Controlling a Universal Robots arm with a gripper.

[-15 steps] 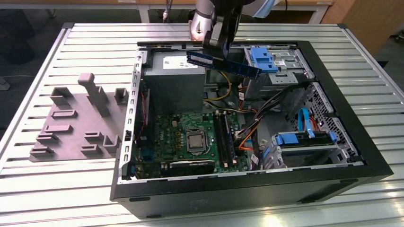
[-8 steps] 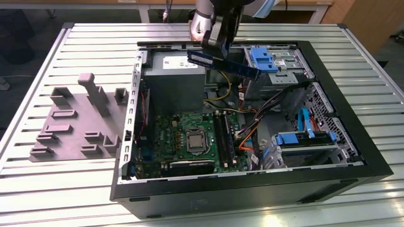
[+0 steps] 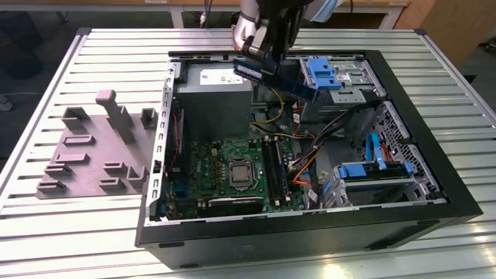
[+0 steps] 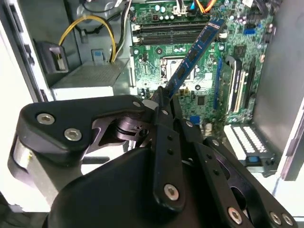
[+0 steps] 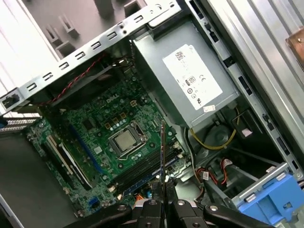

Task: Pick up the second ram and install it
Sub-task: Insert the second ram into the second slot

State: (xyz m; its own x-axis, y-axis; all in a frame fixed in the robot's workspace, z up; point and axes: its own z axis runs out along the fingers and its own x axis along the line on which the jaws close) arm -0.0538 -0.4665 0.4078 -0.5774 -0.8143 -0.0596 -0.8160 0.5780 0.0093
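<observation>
A desktop computer case [image 3: 434, 195] lies open on a slatted metal table [image 3: 78, 238]. In the exterior view, the arm's gripper [image 3: 259, 57] hangs at about 12 o'clock of the case, just right of the grey power supply [image 3: 213, 90]. Its 2 fingers are pinched tight near the middle of the second ram [image 3: 285, 81]. This thin blue stick juts from them on both sides, tilted downward toward 4 o'clock, in the air and apart from the board. One end is near a blue drive bracket [image 3: 322, 72].

The green motherboard [image 3: 225, 157] lies on the case floor at 6 o'clock from the gripper. Its long black socket rails [image 3: 273, 168] run at 3 o'clock of the processor socket [image 3: 241, 174].

In the second wrist view, the stick [image 4: 194, 52] reaches out from the gripper [image 4: 164, 97] over the motherboard [image 4: 237, 57]. In the first wrist view, it shows edge-on as a thin line [image 5: 162, 152] extending from the gripper [image 5: 164, 192].

A grey moulded tray [image 3: 81, 160] with upright pegs sits on the table at 9 o'clock of the case.
</observation>
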